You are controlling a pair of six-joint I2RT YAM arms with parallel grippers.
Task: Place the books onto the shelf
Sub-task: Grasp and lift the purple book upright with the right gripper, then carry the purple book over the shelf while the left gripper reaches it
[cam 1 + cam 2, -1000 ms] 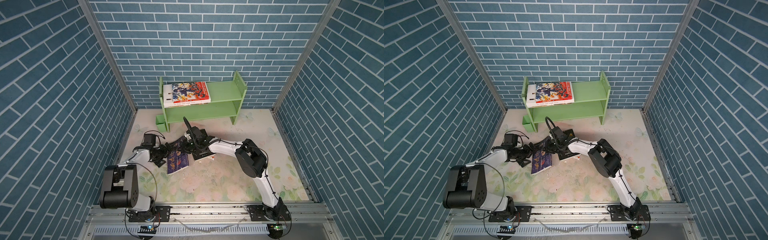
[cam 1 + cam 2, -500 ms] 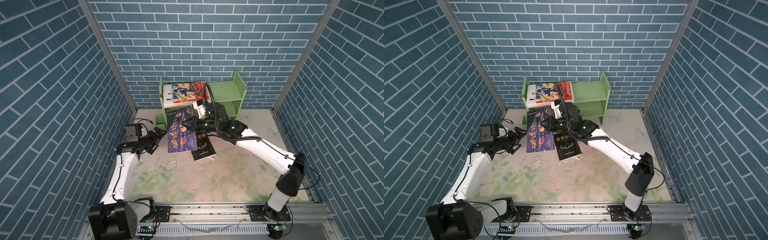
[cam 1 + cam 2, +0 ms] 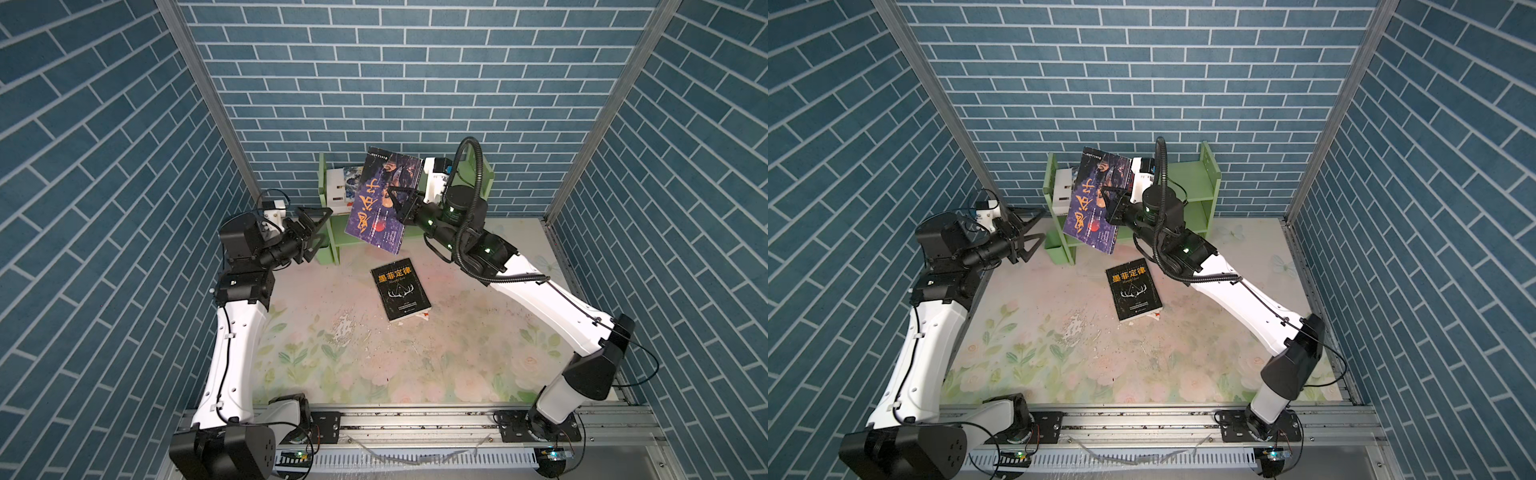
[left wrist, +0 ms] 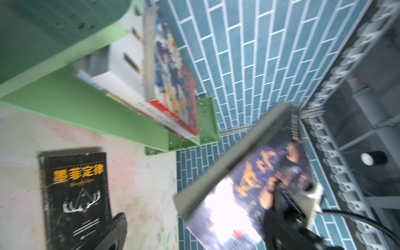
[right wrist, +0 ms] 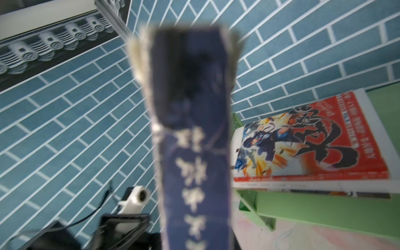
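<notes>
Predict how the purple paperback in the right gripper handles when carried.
Probably fairly stiff: the purple paperback, pinched by the right gripper, shows no sag. Gripped at one edge and tilted, it might pivot or slip.

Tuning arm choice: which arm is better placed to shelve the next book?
Right. The right fingers are shut on the purple book, held up just in front of the shelf, near its top tier. The left fingers stand open and empty, off the shelf's end.
</notes>
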